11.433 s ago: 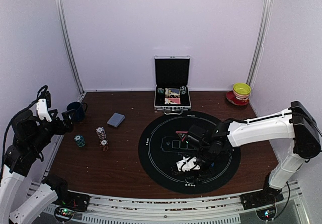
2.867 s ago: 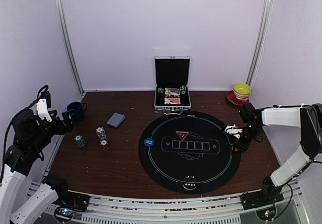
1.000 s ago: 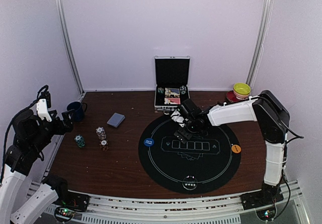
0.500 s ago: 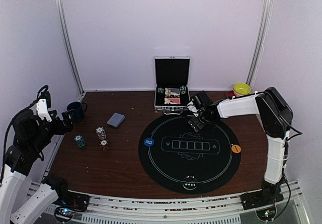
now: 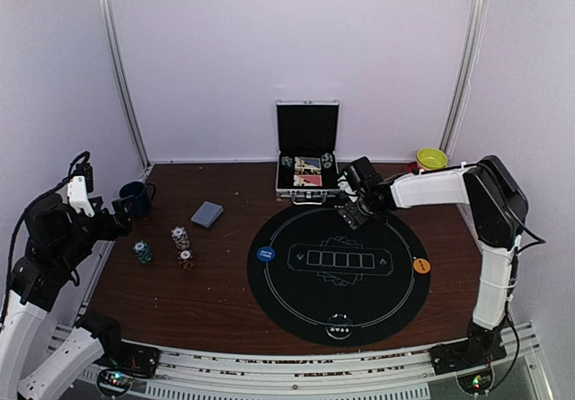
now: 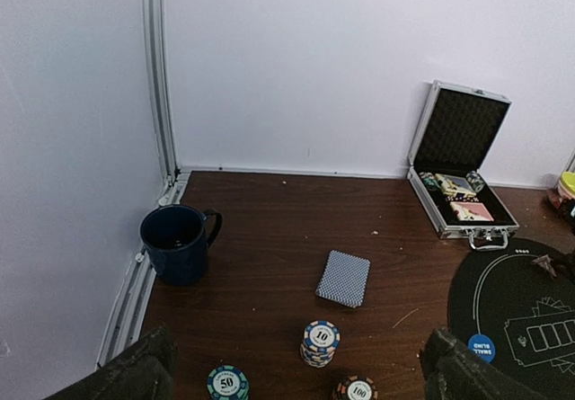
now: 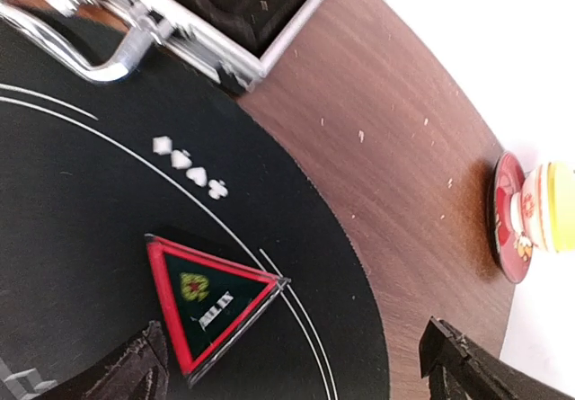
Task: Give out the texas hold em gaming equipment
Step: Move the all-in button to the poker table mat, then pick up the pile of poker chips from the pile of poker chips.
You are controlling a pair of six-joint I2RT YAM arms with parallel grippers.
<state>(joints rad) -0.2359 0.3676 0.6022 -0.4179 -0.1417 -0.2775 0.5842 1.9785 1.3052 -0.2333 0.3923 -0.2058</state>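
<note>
I'm hovering the released right gripper [image 5: 350,209] over the all-in triangle [image 7: 211,301] at twelve o'clock on the poker mat [image 5: 287,299], left gripper [image 6: 296,369] also released.

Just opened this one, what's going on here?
The right gripper, open and empty, hovers over a red-edged triangle marker at the far edge of the mat, near the open case. A blue button and an orange button lie on the mat. The left gripper hangs open at the left, by the chips and card deck.
</note>
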